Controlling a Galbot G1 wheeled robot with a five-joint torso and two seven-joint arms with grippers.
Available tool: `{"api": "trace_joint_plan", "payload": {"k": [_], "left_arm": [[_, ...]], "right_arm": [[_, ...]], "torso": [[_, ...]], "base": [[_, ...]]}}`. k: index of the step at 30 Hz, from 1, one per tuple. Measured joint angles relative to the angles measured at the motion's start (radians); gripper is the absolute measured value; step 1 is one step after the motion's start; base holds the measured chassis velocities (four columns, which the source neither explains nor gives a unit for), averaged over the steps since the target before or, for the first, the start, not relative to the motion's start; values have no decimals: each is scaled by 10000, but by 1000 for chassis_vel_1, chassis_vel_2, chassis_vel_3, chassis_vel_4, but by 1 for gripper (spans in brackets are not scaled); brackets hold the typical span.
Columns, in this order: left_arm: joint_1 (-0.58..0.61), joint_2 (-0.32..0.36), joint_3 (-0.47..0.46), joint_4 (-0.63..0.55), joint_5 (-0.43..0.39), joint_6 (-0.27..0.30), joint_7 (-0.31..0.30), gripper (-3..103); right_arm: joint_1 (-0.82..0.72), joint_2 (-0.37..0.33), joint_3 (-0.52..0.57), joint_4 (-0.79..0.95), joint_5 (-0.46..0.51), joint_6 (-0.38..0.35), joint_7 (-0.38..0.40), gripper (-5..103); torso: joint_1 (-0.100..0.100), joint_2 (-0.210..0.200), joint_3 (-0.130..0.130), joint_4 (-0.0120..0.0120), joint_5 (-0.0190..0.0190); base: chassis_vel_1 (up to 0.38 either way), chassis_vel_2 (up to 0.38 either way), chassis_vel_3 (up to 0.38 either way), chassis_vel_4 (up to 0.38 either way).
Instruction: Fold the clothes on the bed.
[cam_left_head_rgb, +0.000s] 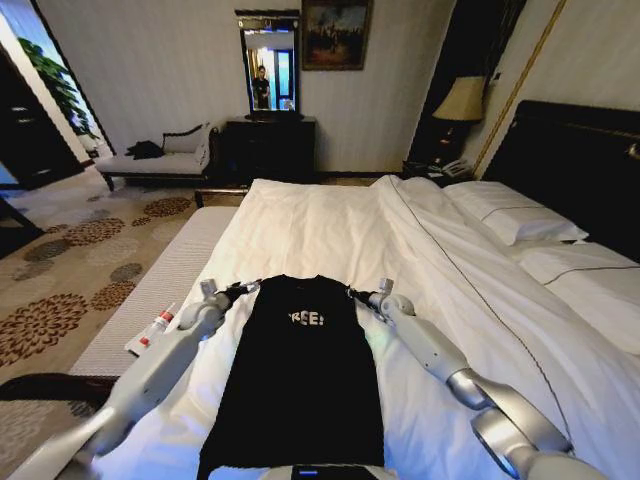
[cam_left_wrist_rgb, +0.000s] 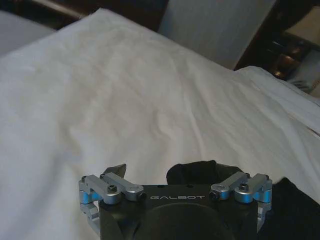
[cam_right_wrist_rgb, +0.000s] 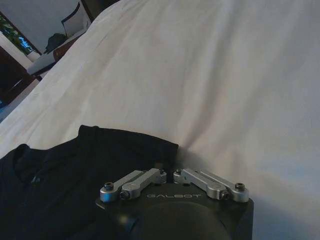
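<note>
Shirt (cam_left_head_rgb: 300, 385): black, white lettering on the chest, lying flat on the duvet (cam_left_head_rgb: 330, 225) near the foot of the bed (cam_left_head_rgb: 560, 300), collar end toward the far side. Sleeves look already turned in; the piece reads as a long narrow panel.

Left gripper (cam_left_head_rgb: 243, 290): at the shirt's far left corner. In the left wrist view its linkage is spread wide, with dark cloth (cam_left_wrist_rgb: 200, 172) bunched between the arms of the linkage. Whether the tips actually pinch the cloth, I cannot tell.

Right gripper (cam_left_head_rgb: 357, 294): at the far right corner. In the right wrist view the linkage (cam_right_wrist_rgb: 172, 182) is drawn almost together, narrow, over the shirt's edge (cam_right_wrist_rgb: 125, 145). It looks clamped on the cloth, though the tips are hidden.

Risks, as judged:
- Uneven hold. If one side grips and the other does not, a lift would drag the panel askew and spoil the fold line.
- Duvet caught with the shirt. The cover is soft and creased just beside both corners; a deep pinch could take white fabric too.
- Thin cotton slipping out mid-lift, letting the turned-in sleeves fall open.

Surroundings:
- Pillows (cam_left_head_rgb: 515, 220) at the headboard (cam_left_head_rgb: 580, 160), well apart from the work.
- Small white and red item (cam_left_head_rgb: 152, 330) on the bench at the bed's left edge, near the left arm; an outward swing might knock it.
- Chaise (cam_left_head_rgb: 160, 160), dresser with mirror (cam_left_head_rgb: 270, 65), lamp (cam_left_head_rgb: 462, 100): across the room, no obstruction.
</note>
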Motion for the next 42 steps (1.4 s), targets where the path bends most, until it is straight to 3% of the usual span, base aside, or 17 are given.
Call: {"api": "trace_joint_plan", "payload": {"k": [5, 12, 17, 19, 21, 25, 29, 30, 33, 36, 42], "left_arm": [[-659, -630, 246, 1073, -58, 99, 50, 100], [-970, -1050, 391, 1638, -55, 118, 174, 103], [-877, -1060, 516, 1696, 69, 139, 286, 96], [-817, -1074, 520, 1745, 169, 108, 353, 89], [-804, -1102, 506, 1778, 207, 49, 433, 89], [-789, -1176, 461, 1880, 342, -160, 705, 67], [-789, -1185, 456, 1927, 411, -222, 786, 61], [-789, -1183, 455, 1943, 437, -247, 810, 50], [-789, -1171, 454, 1956, 447, -252, 814, 44], [-789, -1202, 465, 1992, 439, -252, 809, 28], [-767, -1225, 518, 1981, 451, -252, 788, 12]], "right_arm": [[6, 28, 33, -16, -48, 22, -3, 1], [-53, -16, 136, -33, -138, 76, 0, 1], [-62, -70, 172, -73, -215, 183, 0, 1], [-61, -106, 175, -77, -216, 188, 0, 1], [-59, -108, 173, -77, -217, 188, -1, 1], [-95, -85, 157, -47, -260, 190, 9, 1], [-126, -71, 157, -41, -282, 190, 11, 1], [-135, -70, 154, -36, -294, 190, 11, 1], [-137, -75, 145, -32, -296, 190, 11, 1], [-136, -58, 142, -43, -304, 191, 11, 1], [-156, -41, 127, -23, -315, 191, 11, 1]], "torso": [[0, 0, 0, 1, 1], [0, 0, -1, 0, 0], [0, 0, -1, 2, -1], [-1, 0, -1, 3, -2], [0, 0, -1, 2, -1], [-1, 0, -2, 0, -2], [-2, 0, -1, 0, -2], [-2, 0, -2, 1, -2], [-1, 0, -1, 0, -2], [-2, 1, -2, 0, -2], [-1, 1, -1, 0, -2]], "base": [[0, 0, 0, 0], [0, 0, 0, 0], [0, 0, 0, 0], [0, 0, 0, 0], [0, 0, 0, 0], [0, 0, 0, 0], [0, 0, 0, 0], [0, 0, 0, 0], [0, 0, 0, 0], [0, 0, 0, 0], [0, 0, 0, 0]]}}
